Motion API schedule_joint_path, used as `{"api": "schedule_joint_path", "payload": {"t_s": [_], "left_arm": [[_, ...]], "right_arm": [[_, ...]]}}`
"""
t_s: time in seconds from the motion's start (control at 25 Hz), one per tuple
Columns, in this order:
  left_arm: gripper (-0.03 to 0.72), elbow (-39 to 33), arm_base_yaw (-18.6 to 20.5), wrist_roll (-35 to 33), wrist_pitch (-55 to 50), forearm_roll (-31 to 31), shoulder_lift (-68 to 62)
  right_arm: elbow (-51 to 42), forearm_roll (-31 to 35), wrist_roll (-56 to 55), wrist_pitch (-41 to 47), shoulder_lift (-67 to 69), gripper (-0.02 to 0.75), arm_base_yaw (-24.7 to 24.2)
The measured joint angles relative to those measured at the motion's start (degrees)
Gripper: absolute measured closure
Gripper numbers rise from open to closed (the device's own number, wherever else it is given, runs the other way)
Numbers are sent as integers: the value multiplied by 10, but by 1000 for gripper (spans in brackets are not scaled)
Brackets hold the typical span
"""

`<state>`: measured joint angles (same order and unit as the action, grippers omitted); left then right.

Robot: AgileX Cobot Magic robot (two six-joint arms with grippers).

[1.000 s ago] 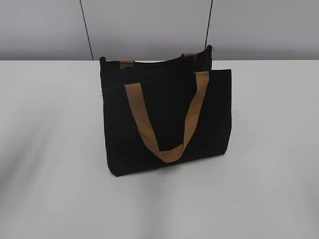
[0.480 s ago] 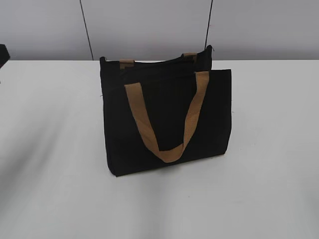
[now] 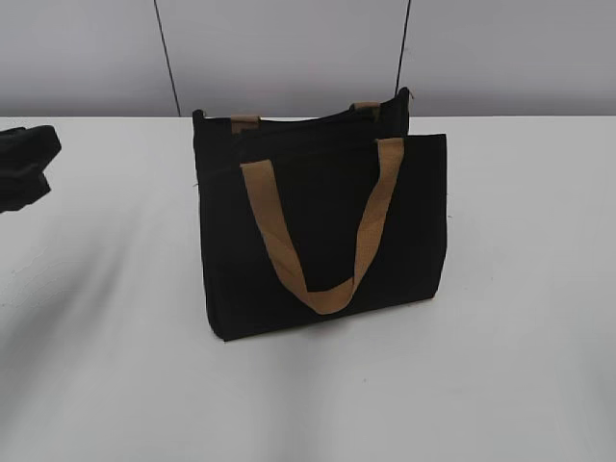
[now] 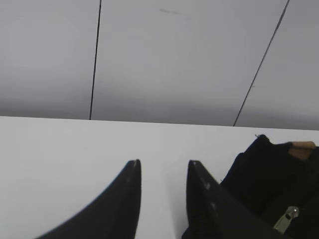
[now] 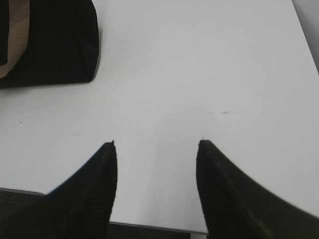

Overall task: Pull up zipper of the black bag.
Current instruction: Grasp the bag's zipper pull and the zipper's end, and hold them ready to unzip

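The black bag (image 3: 322,231) stands upright mid-table, one tan handle (image 3: 322,289) hanging down its front. The zipper's silver pull (image 4: 286,219) shows in the left wrist view, at the near end of the bag's top (image 4: 279,179); I cannot make it out in the exterior view. My left gripper (image 3: 46,162) is at the left edge, well apart from the bag. In its wrist view the left gripper (image 4: 163,163) is open and empty, with the bag to its right. My right gripper (image 5: 157,143) is open and empty over bare table; the bag's corner (image 5: 50,45) lies at upper left.
The white table (image 3: 520,366) carries only the bag. Its near edge (image 5: 149,226) runs just under the right gripper. A grey panelled wall (image 3: 289,48) stands behind the table.
My left gripper has come into the exterior view from the left edge and moved right towards the bag. The bag has not moved.
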<state>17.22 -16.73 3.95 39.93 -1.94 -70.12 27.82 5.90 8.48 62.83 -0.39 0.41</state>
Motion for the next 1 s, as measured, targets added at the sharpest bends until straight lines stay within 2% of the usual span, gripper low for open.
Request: {"api": "schedule_joint_path", "payload": {"t_s": [0.32, 0.56, 0.8, 1.0], "left_arm": [[449, 0, 0, 45, 46, 64, -97], [449, -8, 0, 55, 85, 91, -162], [449, -8, 0, 61, 167, 237, -258], [418, -5, 0, 61, 234, 272, -351]], "right_arm": [[0, 0, 0, 0, 0, 337, 0], [0, 0, 0, 0, 0, 337, 0], [0, 0, 0, 0, 0, 337, 0], [0, 0, 0, 0, 0, 337, 0]]}}
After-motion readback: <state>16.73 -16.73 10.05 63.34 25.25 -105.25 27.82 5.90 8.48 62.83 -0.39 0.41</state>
